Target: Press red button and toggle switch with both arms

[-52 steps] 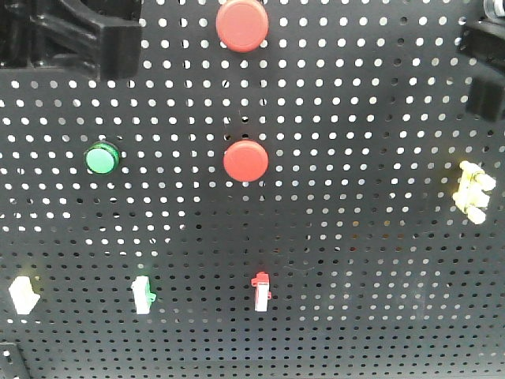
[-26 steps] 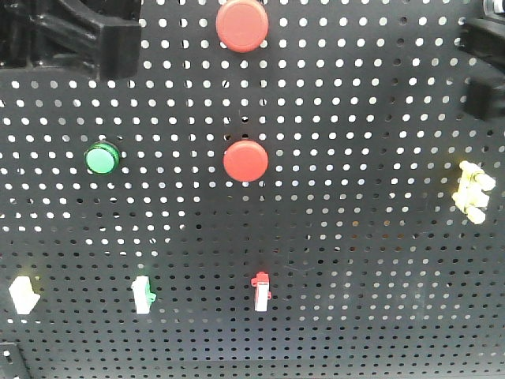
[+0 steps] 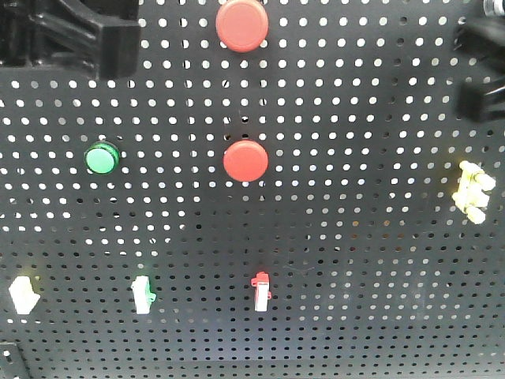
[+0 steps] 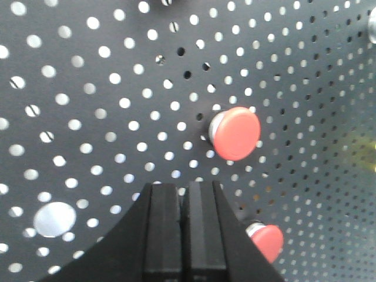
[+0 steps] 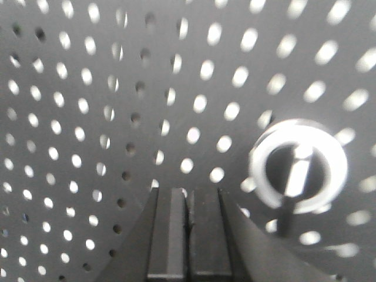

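**Closed hands at the control board.** Two robot hands face a black perforated metal panel (image 3: 355, 237) studded with controls.

The left hand (image 4: 183, 191), a black blocky shape at the panel's upper left in the front view, has its fingers pressed flat together with nothing between them. Its wrist camera shows a red button (image 4: 235, 133) just up and right of the fingertips, untouched.

The right hand (image 5: 188, 197), at the panel's upper right edge, is likewise clamped tight and empty. A silver-ringed metal toggle switch (image 5: 298, 167) sits near its tips on their right, apart from them.

From the front, an upper round red plastic button (image 3: 242, 24) sits top centre, with a lower red button (image 3: 245, 160) beneath it and a round green button (image 3: 102, 157) to the left. A white lever switch (image 3: 24, 296), a green-trimmed lever switch (image 3: 142, 294) and a red-trimmed lever switch (image 3: 261, 290) line the lower row.
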You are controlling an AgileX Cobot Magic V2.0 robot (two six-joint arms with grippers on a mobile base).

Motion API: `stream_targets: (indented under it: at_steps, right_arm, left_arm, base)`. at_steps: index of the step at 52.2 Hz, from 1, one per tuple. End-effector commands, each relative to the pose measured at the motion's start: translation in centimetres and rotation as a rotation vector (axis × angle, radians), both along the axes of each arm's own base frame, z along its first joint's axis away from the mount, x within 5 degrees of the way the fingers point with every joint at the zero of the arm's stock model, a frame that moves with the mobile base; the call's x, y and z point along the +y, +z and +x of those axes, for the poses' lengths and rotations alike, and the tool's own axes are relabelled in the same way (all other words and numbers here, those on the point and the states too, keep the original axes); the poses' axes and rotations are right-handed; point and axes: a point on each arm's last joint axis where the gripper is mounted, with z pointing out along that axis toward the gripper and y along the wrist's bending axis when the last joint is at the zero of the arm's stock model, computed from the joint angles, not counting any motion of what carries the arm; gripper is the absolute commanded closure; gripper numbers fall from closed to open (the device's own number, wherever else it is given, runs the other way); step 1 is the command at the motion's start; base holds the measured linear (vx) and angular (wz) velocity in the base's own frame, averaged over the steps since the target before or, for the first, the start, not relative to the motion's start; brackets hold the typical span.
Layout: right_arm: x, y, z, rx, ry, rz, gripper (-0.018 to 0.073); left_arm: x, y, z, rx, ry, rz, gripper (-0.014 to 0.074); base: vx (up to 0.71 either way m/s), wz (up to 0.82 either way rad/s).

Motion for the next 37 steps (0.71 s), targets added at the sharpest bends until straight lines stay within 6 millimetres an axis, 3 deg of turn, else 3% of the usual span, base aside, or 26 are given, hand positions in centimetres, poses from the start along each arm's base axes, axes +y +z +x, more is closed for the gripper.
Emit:
stream_targets:
  at_steps: [1, 7, 23, 37]
  right_arm:
    - [-0.6, 1.9, -1.2, -0.108, -0.016, 0.011, 0.0559]
    - [-1.0, 1.9, -1.0, -0.097, -0.036, 0.035, 0.0559]
    - [-4.4, 1.8, -0.4, -0.063, -0.206, 0.085, 0.0559]
    - [-5.0, 2.2, -1.6, -0.081, -0.235, 0.069, 0.0559]
  left_arm:
    - [1.1, 1.8, -0.8, -0.088, -0.012, -0.059, 0.0595]
    - [1.1, 1.8, -0.8, -0.088, -0.012, -0.059, 0.0595]
    - [1.1, 1.8, -0.8, -0.086, -0.014, -0.061, 0.0595]
    - [1.1, 1.8, -0.8, -0.087, -0.013, -0.061, 0.0595]
  base:
    - [0.00, 0.00]
    - [0.00, 0.00]
    - [0.00, 0.00]
    - [0.00, 0.00]
